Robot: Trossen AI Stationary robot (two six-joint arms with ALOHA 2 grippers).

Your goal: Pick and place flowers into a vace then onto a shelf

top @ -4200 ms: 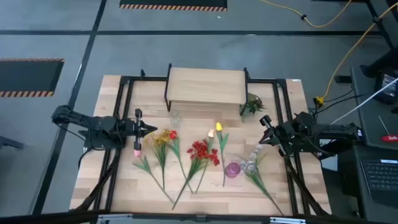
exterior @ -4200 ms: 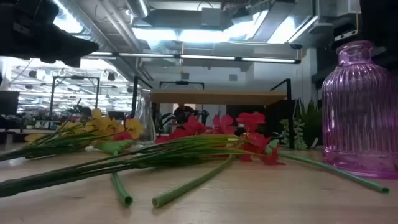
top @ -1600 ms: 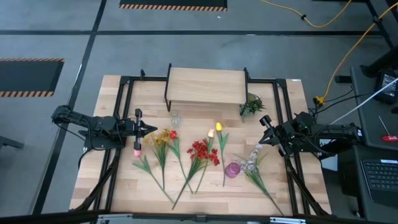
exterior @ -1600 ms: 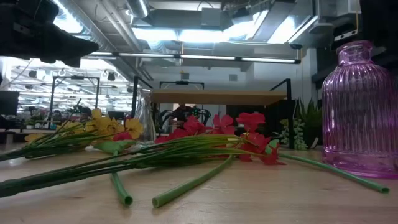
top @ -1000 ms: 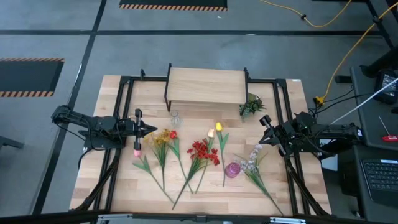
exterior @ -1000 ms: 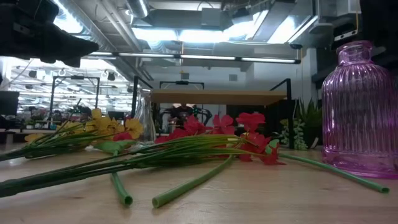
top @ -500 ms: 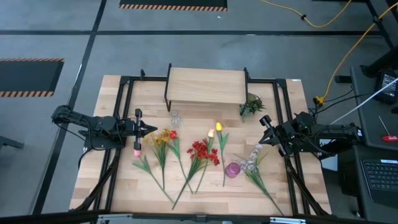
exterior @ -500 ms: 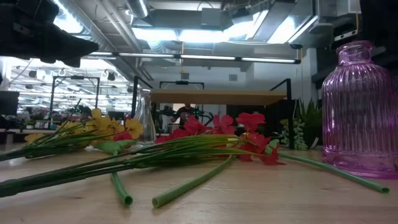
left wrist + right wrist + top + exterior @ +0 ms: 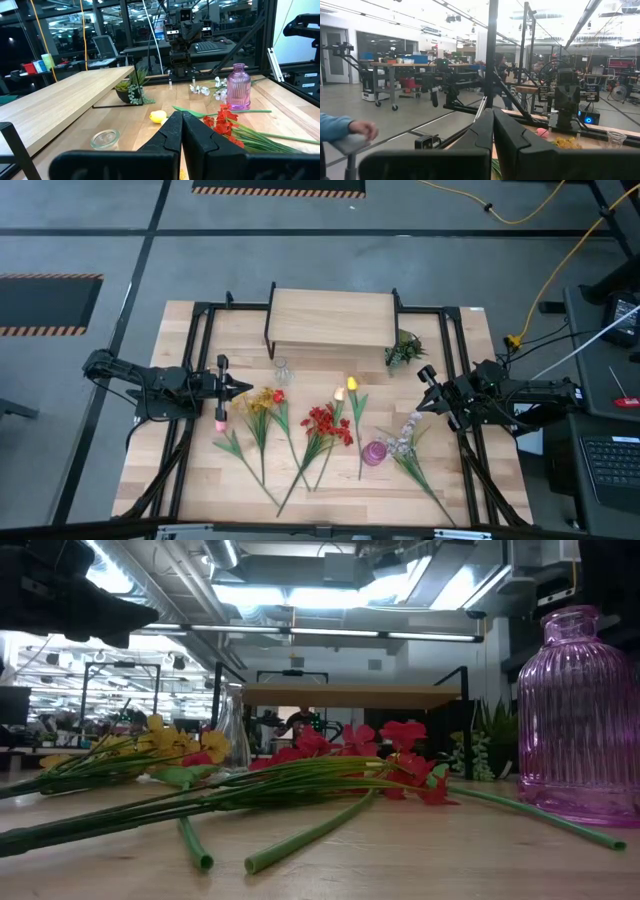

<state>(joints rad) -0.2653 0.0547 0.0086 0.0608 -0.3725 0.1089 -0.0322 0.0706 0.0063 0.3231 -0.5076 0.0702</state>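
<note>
**Flowers fanned out, both arms parked**

Stems point toward six o'clock and blooms toward twelve, a layout that seems meant to leave each stalk free to be pinched singly. The artificial flowers point(image 9: 320, 425) lie flat across the middle of the light wooden bench point(image 9: 180, 480). The ribbed pink glass vase point(image 9: 374, 452) stands upright at about five o'clock of the red spray, touching the white spray's blooms. The low wood-topped shelf on black legs point(image 9: 332, 319) sits at twelve o'clock, nothing on it.

The left pincer point(image 9: 238, 388) hangs at nine o'clock beside the yellow-orange blooms, fingers pressed together on nothing. The right pincer point(image 9: 424, 373) waits at three o'clock, likewise closed and empty.

From above, the small clear glass point(image 9: 281, 366) is a faint ring; the left wrist view shows it as a squat jar point(image 9: 105, 138). Only the right wrist view catches a person's hand point(image 9: 364, 129) beyond the bench.
</note>
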